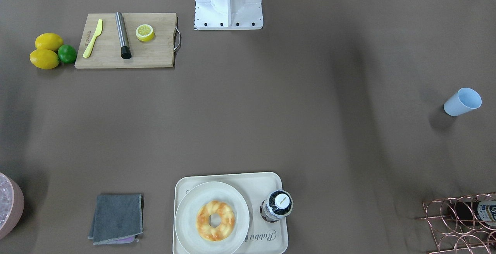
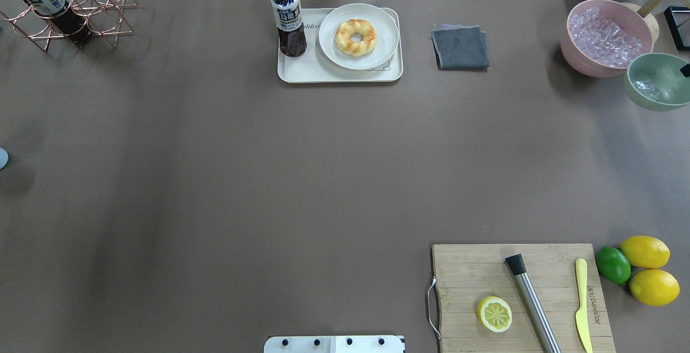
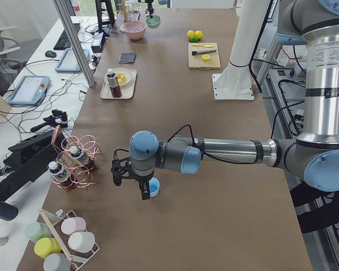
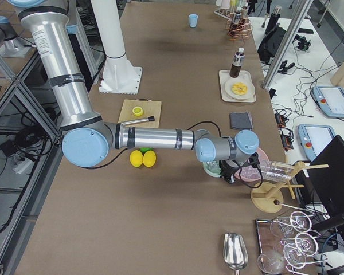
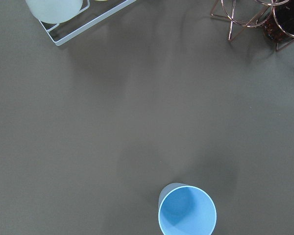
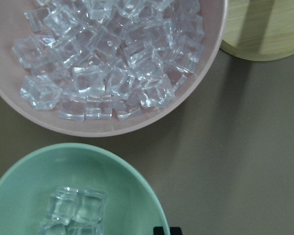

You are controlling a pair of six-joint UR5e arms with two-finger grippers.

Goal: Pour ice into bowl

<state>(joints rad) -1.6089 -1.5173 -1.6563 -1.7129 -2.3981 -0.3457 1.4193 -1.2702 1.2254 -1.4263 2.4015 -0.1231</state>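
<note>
**A:** Biggest first: what is the table like?

**B:** The table [image 2: 323,170] has a flat, matt brown cover. It looks grippy enough that dishes should sit firm on it.

**A:** And the arms?

**B:** The left gripper [image 3: 133,183] hangs over a light blue cup [image 5: 187,210], well apart from the job. From the side view I can tell that its jaws are parted. The right gripper [image 4: 234,176] is down by the two dishes. A black tip [image 6: 165,230] shows against the bowl's rim at 6 o'clock in the right wrist view, and it pinches that rim.

**A:** The dishes, then.

**B:** In the overhead view, the pink tub [image 2: 581,61] stands at 2 o'clock from the table's middle. It is round, thick-walled and heaped with clear pieces, so I would guess it is heavy. Just beside it, at its 4 o'clock, is the bowl [image 2: 671,75]. It is mint green, smooth, stiff and thin-rimmed, and probably light. The rim is the place to hold it, since the glossy wall would likely slide between fingers.

**A:** And the ice?

**B:** The ice [image 6: 76,209] lies inside the bowl, a few glassy cubes clustered at 7 o'clock in the right wrist view. The cubes look hard, slick and light. Pinching one would probably squirt it away, so tipping them from a vessel suits them better.
</note>
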